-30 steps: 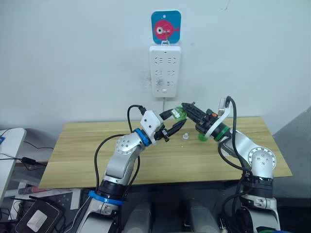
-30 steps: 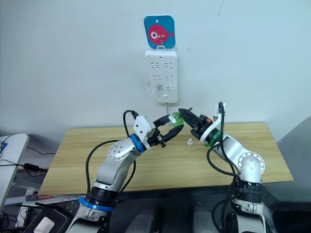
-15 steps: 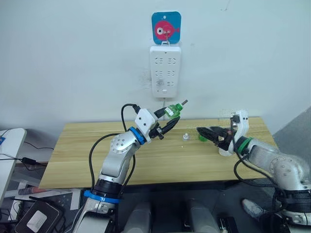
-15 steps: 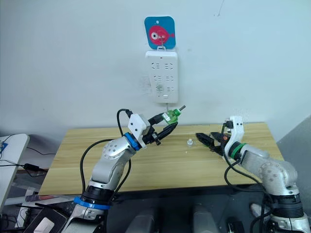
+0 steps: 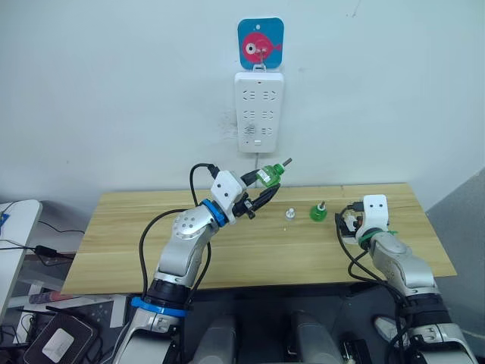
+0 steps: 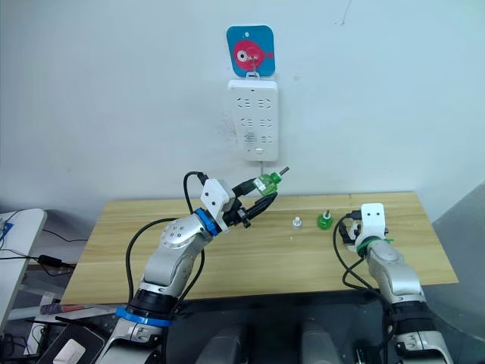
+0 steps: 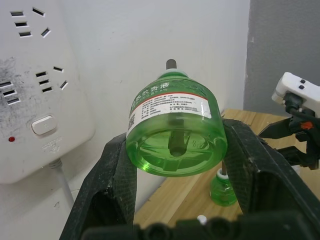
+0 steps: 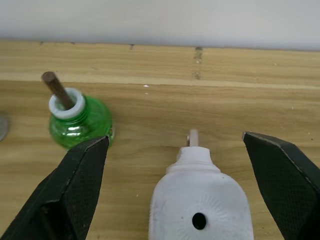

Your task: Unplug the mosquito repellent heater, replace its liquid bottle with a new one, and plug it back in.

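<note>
Step in hand: judged, fitting the bottle into the heater; the right arm must first take up the heater, then both pieces should meet on one axis, wick aimed at the centre hole.
Left gripper (image 7: 175, 165): raised over the bench's middle, jaws clamped on the green bottle (image 5: 271, 174), wick pointing toward the wall.
Right gripper (image 8: 187, 180): low over the bench's right part, jaws wide apart, straddling the heater without touching.
Mosquito repellent heater (image 8: 199, 205): white, rounded, dark centre hole, one prong visible, lying on the bench (image 5: 136, 250).
Second green bottle (image 8: 77, 120): upright, just left of the heater.
Small white cap (image 5: 289, 214): further left.
Power strip (image 5: 258, 110): on the wall, sockets free.
</note>
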